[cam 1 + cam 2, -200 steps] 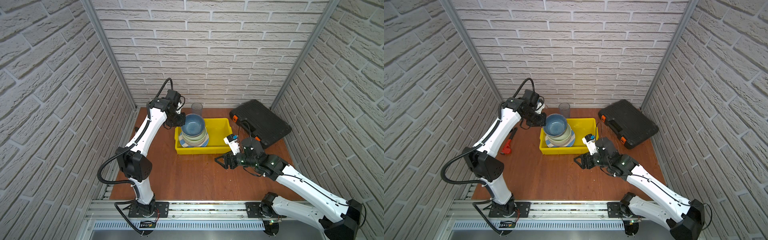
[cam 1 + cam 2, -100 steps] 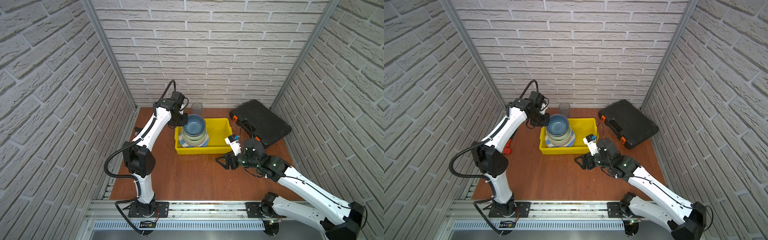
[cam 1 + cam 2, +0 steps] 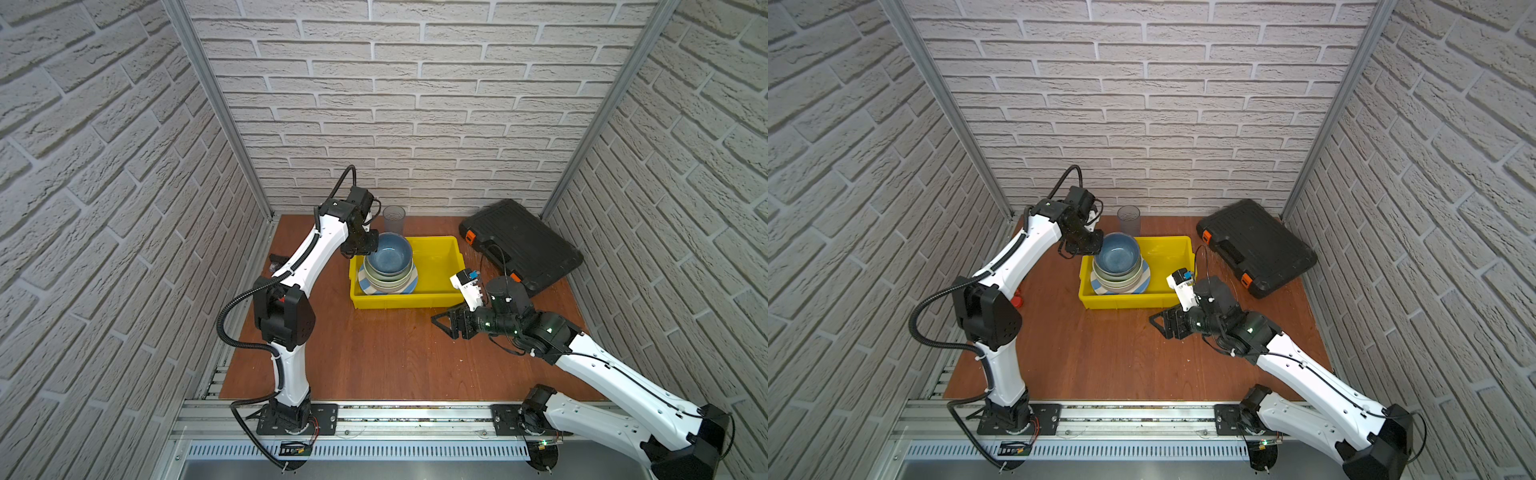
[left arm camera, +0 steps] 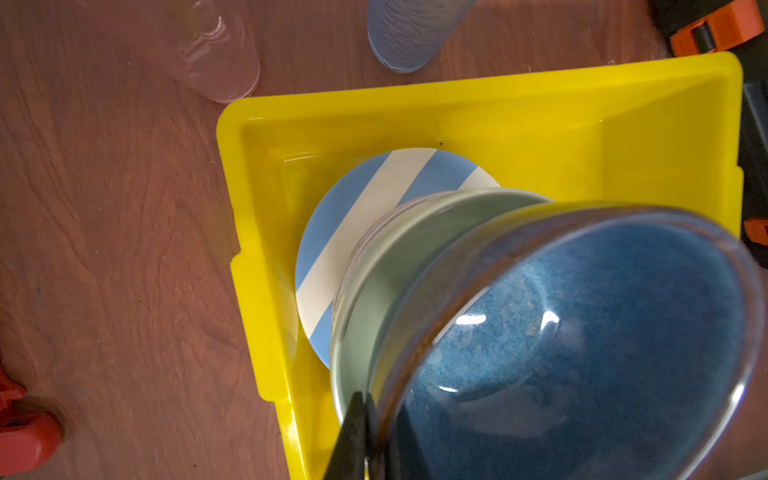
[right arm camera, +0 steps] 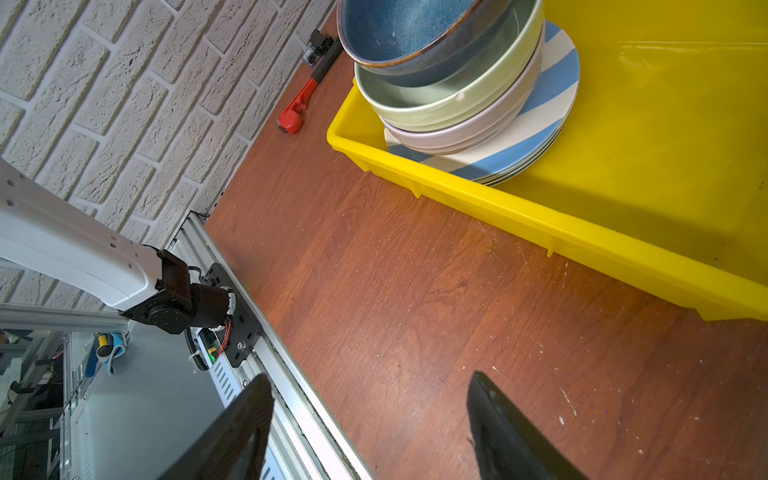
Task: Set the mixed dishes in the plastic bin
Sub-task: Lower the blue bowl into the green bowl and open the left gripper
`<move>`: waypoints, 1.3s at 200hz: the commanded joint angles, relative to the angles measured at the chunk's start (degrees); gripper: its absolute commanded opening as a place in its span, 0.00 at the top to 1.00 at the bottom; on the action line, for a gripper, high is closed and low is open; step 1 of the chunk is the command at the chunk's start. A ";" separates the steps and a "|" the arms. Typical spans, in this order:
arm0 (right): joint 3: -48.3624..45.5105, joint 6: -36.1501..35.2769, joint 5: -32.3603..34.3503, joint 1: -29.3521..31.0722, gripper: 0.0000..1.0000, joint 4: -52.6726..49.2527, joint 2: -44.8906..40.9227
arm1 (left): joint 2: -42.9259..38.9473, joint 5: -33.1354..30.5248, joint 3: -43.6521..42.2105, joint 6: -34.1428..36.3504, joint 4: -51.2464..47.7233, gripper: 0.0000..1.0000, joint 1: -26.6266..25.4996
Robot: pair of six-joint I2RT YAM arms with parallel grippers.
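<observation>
Bright even light, soft shadows on the reddish-brown wooden tabletop [image 3: 374, 353], white glints inside the glazed blue bowl [image 4: 582, 353], clear round tumbler [image 4: 216, 54] blurred

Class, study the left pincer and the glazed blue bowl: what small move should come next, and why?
Probably lower the left pincer a little further: it is shut on the rim of the glazed blue bowl, which appears to be still held tilted over the pale green bowl inside the yellow plastic bin.
</observation>
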 commanded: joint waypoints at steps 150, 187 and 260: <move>-1.30 -0.58 0.73 0.51 0.25 1.08 -0.34 | 0.55 0.47 -2.53 1.12 4.51 0.97 -0.62; -1.53 -0.55 0.85 0.52 0.25 1.07 -0.36 | 0.38 0.56 -3.18 1.10 4.68 0.90 -0.69; -1.62 -0.40 0.85 0.52 0.25 1.29 -0.25 | -0.57 0.73 -2.72 1.26 4.23 0.79 -0.73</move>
